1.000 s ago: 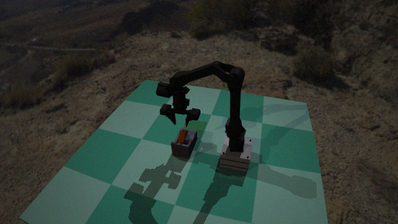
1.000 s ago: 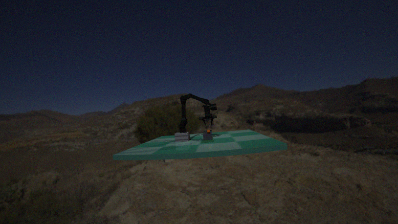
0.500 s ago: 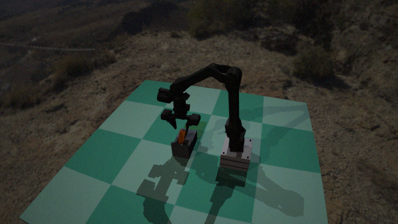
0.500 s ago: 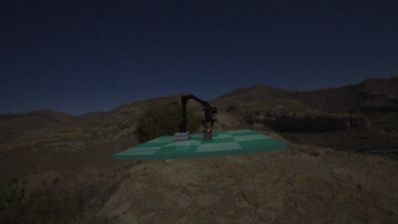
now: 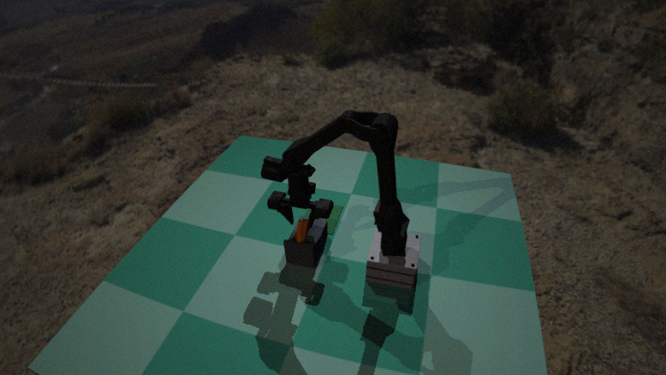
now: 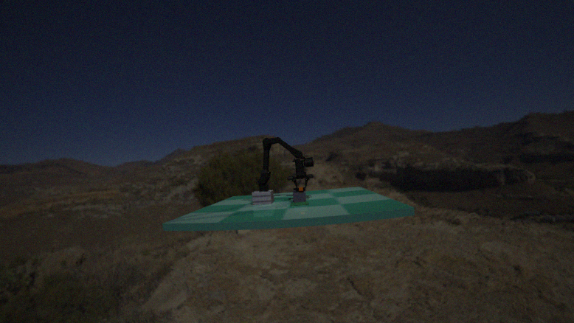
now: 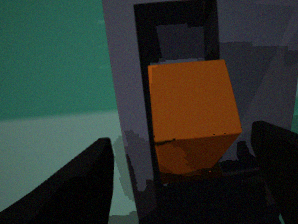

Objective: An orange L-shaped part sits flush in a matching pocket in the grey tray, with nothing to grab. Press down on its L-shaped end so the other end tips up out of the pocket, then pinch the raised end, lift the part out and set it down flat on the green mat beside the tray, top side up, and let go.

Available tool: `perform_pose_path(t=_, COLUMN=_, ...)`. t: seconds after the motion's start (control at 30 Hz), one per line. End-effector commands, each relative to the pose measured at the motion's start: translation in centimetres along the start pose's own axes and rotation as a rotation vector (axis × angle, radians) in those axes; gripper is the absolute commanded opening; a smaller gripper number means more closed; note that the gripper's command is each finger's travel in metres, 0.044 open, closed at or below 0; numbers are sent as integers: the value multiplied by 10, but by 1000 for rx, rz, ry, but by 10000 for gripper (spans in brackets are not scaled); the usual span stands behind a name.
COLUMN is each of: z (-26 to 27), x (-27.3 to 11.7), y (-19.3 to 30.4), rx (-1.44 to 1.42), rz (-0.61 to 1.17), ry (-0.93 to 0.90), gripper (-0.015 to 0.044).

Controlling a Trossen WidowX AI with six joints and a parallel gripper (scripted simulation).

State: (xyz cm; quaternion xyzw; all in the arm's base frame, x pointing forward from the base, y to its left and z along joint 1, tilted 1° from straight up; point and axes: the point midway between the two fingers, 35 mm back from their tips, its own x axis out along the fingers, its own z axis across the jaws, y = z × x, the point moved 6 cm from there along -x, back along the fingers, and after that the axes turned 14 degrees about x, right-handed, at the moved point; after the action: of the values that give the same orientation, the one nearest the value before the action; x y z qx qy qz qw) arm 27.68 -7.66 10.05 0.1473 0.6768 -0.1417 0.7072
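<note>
The orange part [image 5: 301,230] [image 6: 301,189] [image 7: 192,100] is tilted steeply in the grey tray [image 5: 298,254] [image 6: 299,197] [image 7: 119,65]. One end stands up above the pocket; the other end is down inside, mostly hidden in shadow. My gripper [image 5: 301,220] [image 6: 301,188] [image 7: 184,140] is open and points down over the tray. In the wrist view its fingers stand to the left and right of the raised end, with a gap on each side. The green mat [image 5: 335,219] [image 6: 299,203] lies flat beside the tray.
The arm's pale base block [image 5: 391,275] [image 6: 263,198] stands a short way from the tray. Both stand on a green checkered table [image 5: 223,288] [image 6: 313,213]. The tray walls rise close around the part.
</note>
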Motion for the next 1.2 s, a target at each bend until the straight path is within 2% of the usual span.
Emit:
perform_pose_path(t=0.0, z=-1, x=9, y=0, rx=4, rz=0, ry=9, gripper=280)
perform_pose_path(t=0.33, z=-2, x=19, y=0, rx=4, rz=0, ry=9, gripper=280)
perform_pose_path(t=0.5, z=-1, x=16, y=0, rx=0, rz=0, ry=3, gripper=149)
perform_pose_path(t=0.83, z=-1, x=16, y=0, rx=0, rz=0, ry=3, gripper=82)
perform_pose_path(t=0.93, z=-1, x=16, y=0, rx=0, rz=0, ry=3, gripper=3)
perform_pose_path(t=1.17, z=-1, x=14, y=0, rx=0, rz=0, ry=4, gripper=0)
